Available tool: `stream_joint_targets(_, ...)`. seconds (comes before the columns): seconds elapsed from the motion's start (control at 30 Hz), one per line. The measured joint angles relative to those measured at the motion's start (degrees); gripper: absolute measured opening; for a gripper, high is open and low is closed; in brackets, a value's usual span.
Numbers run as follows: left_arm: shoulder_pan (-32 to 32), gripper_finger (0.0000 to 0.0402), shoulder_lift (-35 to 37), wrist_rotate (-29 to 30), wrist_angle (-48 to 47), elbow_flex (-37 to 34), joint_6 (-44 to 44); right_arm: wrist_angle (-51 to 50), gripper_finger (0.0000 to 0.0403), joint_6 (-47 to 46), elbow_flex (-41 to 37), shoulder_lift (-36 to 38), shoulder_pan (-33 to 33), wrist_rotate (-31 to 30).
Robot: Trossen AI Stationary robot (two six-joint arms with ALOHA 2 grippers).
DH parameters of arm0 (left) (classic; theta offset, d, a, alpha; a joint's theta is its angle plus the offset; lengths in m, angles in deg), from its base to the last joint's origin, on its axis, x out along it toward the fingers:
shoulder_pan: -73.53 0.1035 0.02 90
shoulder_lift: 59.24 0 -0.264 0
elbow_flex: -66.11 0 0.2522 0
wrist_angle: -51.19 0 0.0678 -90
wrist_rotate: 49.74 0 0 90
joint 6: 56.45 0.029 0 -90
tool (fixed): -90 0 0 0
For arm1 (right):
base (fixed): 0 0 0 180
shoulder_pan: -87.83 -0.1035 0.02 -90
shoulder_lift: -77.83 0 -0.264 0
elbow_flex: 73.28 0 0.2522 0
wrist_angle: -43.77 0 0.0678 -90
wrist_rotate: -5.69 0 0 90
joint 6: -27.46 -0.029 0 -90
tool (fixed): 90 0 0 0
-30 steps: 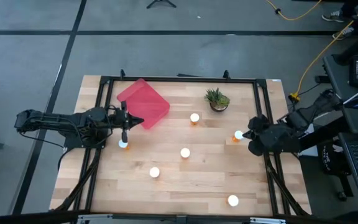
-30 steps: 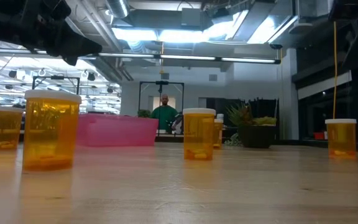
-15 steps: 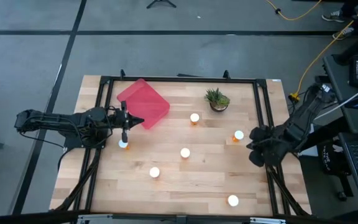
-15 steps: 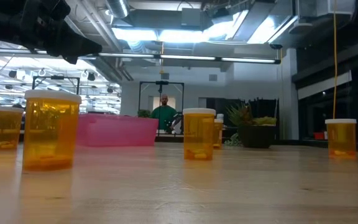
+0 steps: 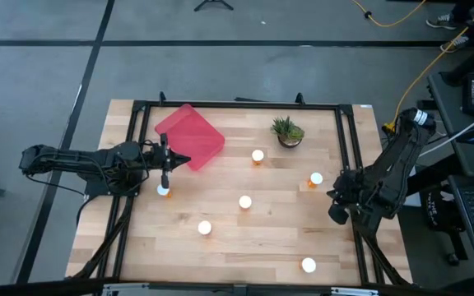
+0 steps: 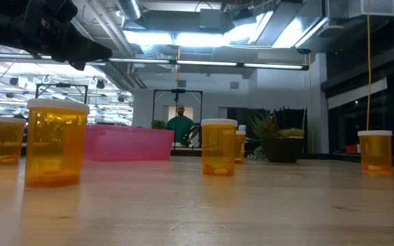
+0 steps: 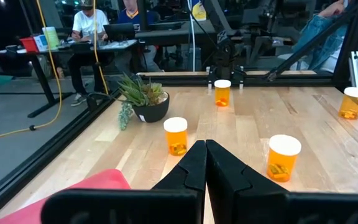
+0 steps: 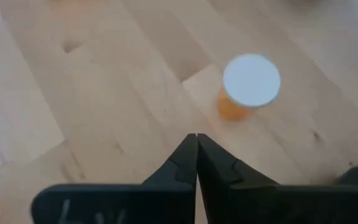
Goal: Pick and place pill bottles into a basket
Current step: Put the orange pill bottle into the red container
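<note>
Several orange pill bottles with white caps stand upright on the wooden table, among them one (image 5: 163, 190) near the left edge, one (image 5: 244, 201) in the middle and one (image 5: 315, 178) near the right edge. The red-pink basket (image 5: 189, 136) lies at the far left, turned cornerwise. My left gripper (image 5: 183, 159) is shut and empty over the basket's near corner (image 7: 98, 186). My right gripper (image 5: 336, 210) is shut and empty and points down at the table a little toward the near edge from the right-hand bottle (image 8: 251, 84).
A small green potted plant (image 5: 287, 131) stands at the far side, right of the basket. Black frame rails (image 5: 348, 148) run along the table's edges. Bare wood lies between the bottles. In the low view a person (image 6: 180, 125) stands in the room beyond the table.
My right gripper has drawn away from the right-hand bottle toward the table's near edge, while its arm has swung up and the gripper has tipped to point down. The bottles and the basket stay where they were.
</note>
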Motion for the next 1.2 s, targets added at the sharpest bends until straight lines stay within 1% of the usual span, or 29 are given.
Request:
stream_joint_targets(0.23,-0.02,0.0002,0.00,0.00,0.00,0.00,0.00,0.25,0.0029,-3.25,-0.06,-0.27,-0.48,-1.93)
stream_joint_targets(0.4,-0.01,0.0002,0.00,0.00,0.00,0.00,0.00,1.27,0.0056,-3.61,-0.06,-0.27,-0.46,-2.01)
stream_joint_targets(0.5,-0.02,0.0002,0.00,0.00,0.00,0.00,0.00,2.80,0.0080,-3.72,-0.06,-0.27,-0.46,-1.70)
stream_joint_targets(0.67,0.00,0.0002,0.00,0.00,0.00,0.00,0.00,3.48,0.0131,-3.69,-0.06,-0.32,-0.02,-1.70)
stream_joint_targets(0.8,-0.01,0.0002,0.00,0.00,0.00,-0.02,0.00,3.51,0.0173,-3.67,-0.06,-0.32,1.77,-1.73)
stream_joint_targets(0.93,-0.01,0.0002,0.00,0.00,0.00,-0.02,0.00,5.32,0.0204,-3.64,-0.06,-0.32,4.44,-1.59)
stream_joint_targets(1.0,-0.01,0.0002,0.00,0.00,0.00,-0.02,0.00,6.02,0.0214,-3.56,-0.06,-0.32,6.12,-0.02)
stream_joint_targets(1.07,0.00,0.0002,0.00,0.00,0.00,-0.02,0.00,6.36,0.0218,-3.98,-0.06,-0.32,7.72,3.19)
stream_joint_targets(1.13,0.00,0.0002,0.00,0.00,0.00,-0.02,0.00,6.76,0.0220,-6.23,-0.06,-0.68,8.85,5.74)
stream_joint_targets(1.2,-0.02,0.0002,0.00,0.00,0.00,-0.02,0.00,7.43,0.0220,-7.11,-0.08,-1.59,9.29,6.01)
